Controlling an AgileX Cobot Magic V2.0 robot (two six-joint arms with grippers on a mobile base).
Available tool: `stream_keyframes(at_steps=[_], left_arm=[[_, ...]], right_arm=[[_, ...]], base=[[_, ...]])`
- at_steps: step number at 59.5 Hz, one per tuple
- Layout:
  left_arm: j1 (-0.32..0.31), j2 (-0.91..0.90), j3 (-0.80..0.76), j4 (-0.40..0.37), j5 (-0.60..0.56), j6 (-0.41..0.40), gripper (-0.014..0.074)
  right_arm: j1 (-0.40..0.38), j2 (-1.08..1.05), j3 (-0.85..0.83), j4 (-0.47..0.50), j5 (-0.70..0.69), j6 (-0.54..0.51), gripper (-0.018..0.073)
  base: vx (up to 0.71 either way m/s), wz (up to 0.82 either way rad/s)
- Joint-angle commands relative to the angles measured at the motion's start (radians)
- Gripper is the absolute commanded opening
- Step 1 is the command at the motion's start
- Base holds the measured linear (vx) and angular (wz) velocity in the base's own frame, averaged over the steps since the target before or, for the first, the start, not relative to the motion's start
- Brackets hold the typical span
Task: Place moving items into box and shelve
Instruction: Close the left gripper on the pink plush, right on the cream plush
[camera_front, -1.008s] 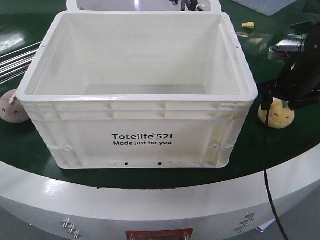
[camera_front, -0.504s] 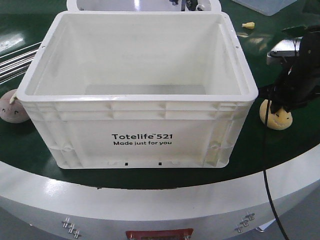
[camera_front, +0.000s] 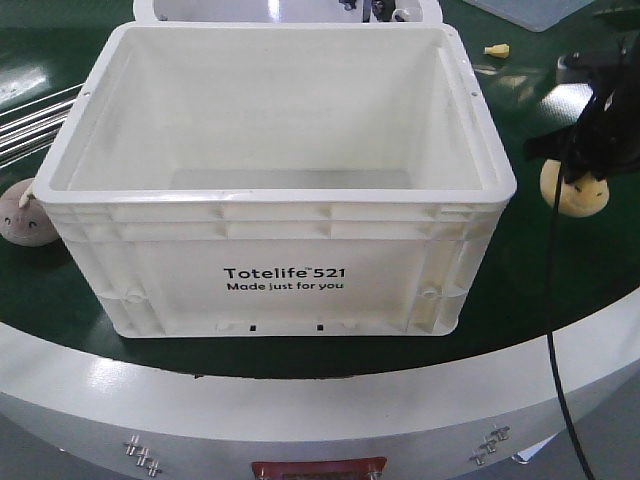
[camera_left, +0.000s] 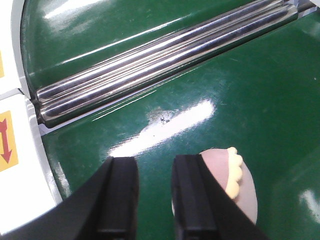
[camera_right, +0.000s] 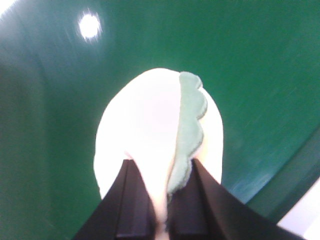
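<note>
The white box printed "Totelife 521" stands open in the middle of the green table. Off its right side, my right gripper is shut on the pale yellow plush. In the right wrist view the fingertips pinch that plush by its green leaf. The greyish-pink plush lies off the box's left side. My left gripper hangs open just left of this plush, with only bare table between its fingers.
Shiny steel rails run across the table behind the pink plush. Another white container and a clear bin sit at the back. A small yellow object lies far right. A black cable hangs from the right arm.
My right gripper has closed on the yellow plush and carried it up and to the right, away from the box's right front corner. The box and pink plush have not moved.
</note>
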Motion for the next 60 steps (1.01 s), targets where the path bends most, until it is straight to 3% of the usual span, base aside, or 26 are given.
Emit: stream_keyframes(at_steps=[1, 16, 24, 39, 60], left_arm=[[-0.002, -0.026, -0.036, 0.011, -0.057, -0.005, 0.0317], [-0.002, -0.005, -0.036, 0.0, -0.063, -0.005, 0.0317], [-0.003, 0.006, -0.036, -0.078, -0.058, 0.005, 0.0293], [-0.003, 0.046, -0.036, -0.19, 0.02, 0.145, 0.0226], [-0.003, 0.095, -0.036, -0.198, 0.043, 0.265, 0.0287]], right_arm=[[-0.004, -0.087, -0.068, -0.025, -0.031, -0.003, -0.0016], [-0.004, -0.164, -0.164, -0.02, -0.031, -0.011, -0.0016], [-0.004, -0.177, -0.18, -0.023, -0.03, -0.012, -0.0016], [-0.004, -0.179, -0.18, -0.027, -0.032, -0.016, -0.0016], [-0.004, -0.179, -0.18, -0.029, -0.037, -0.016, -0.0016]], base=[[0.0, 0.0], [0.0, 0.0], [0.0, 0.0], [0.0, 0.0], [0.0, 0.0]])
